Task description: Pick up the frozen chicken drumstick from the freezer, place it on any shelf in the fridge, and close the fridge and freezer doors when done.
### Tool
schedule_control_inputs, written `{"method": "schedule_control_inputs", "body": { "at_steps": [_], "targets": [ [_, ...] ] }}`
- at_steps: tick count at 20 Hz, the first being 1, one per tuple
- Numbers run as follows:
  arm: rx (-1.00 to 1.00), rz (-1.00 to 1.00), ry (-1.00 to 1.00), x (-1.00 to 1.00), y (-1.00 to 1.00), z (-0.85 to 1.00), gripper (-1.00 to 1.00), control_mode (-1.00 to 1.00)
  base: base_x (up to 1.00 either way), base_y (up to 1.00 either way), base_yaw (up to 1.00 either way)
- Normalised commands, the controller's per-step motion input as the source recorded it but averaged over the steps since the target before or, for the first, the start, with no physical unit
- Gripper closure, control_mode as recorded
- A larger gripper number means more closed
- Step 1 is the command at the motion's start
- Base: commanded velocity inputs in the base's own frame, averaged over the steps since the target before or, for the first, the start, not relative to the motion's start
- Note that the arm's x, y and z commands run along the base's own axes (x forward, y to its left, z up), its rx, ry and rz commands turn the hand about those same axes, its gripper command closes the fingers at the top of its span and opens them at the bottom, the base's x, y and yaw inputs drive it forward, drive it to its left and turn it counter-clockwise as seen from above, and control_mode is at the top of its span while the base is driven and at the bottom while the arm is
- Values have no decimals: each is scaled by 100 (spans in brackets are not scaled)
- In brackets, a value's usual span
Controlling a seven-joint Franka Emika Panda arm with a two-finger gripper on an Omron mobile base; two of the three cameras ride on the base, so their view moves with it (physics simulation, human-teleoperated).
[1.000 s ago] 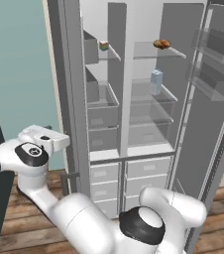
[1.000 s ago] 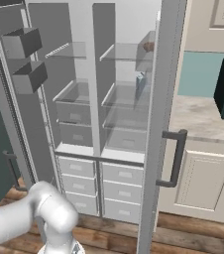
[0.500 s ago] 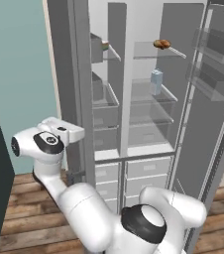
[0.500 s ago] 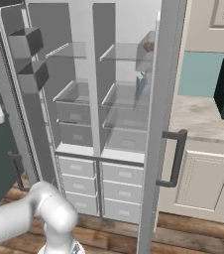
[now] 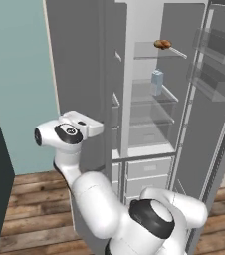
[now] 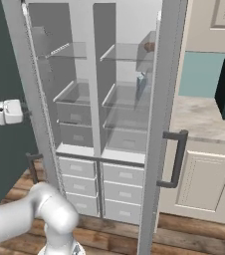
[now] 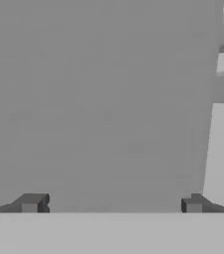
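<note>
The frozen chicken drumstick (image 5: 162, 44) is seen lying on the top glass shelf (image 5: 152, 51) of the fridge (image 5: 149, 99), near the shelf's right edge, toward the back, with free shelf surface to its left. In the right base view it is glimpsed (image 6: 149, 47) just behind the edge of the open right-hand door (image 6: 157, 124). A pale blue carton (image 5: 157, 82) is set on the shelf below, well apart from the drumstick.

The freezer door (image 5: 79, 99) is only partly swung shut, still well open, its plain grey face turned toward the arm. The pincer (image 7: 111, 203) is held wide, its two fingertips (image 7: 32, 203) spread far apart with nothing between them, and is pointed squarely at that flat grey face; whether it is touched cannot be told. A narrow strip of paler surfaces is seen past the door's edge on the right of the hand view.

The right-hand door, with its dark bar handle (image 6: 176, 157), is left standing open, and the wooden floor (image 5: 30, 199) lies beside the arm.
</note>
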Motion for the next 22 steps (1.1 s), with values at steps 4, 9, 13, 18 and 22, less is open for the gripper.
{"method": "schedule_control_inputs", "body": {
  "at_steps": [4,9,13,18,22],
  "targets": [
    [0,0,-10,56,-100,13,-100,-100,0,0,0],
    [0,0,-9,68,-93,13,-100,-100,0,0,0],
    [0,0,-4,84,-72,29,-100,-100,0,0,0],
    [5,0,1,70,-43,16,-100,-100,0,0,0],
    [7,0,11,36,-20,6,-100,-100,0,0,0]
  ]
}}
